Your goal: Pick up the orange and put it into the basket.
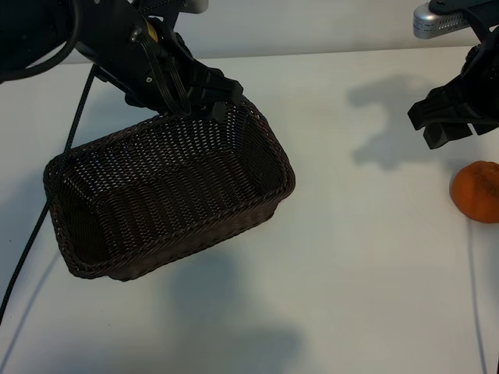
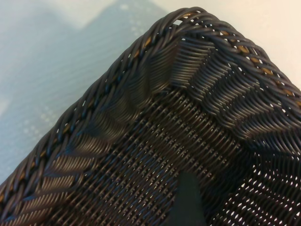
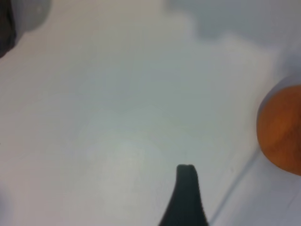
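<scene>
The dark brown wicker basket (image 1: pixel 168 191) sits on the white table, a shadow falling in front of it. My left gripper (image 1: pixel 209 109) hovers open over its far rim near a corner. One black finger (image 2: pixel 188 200) shows above the basket's inside. The orange (image 1: pixel 477 191) rests on the table at the right edge of the exterior view. My right gripper (image 1: pixel 451 131) hovers open just behind and to the left of it, holding nothing. In the right wrist view one finger (image 3: pixel 187 190) shows over bare table, with the orange (image 3: pixel 282 127) off to the side.
A black cable (image 1: pixel 35 226) trails down from the left arm past the basket's left end. A thin line (image 1: pixel 474 288) runs along the table below the orange. White tabletop (image 1: pixel 366 257) lies between the basket and the orange.
</scene>
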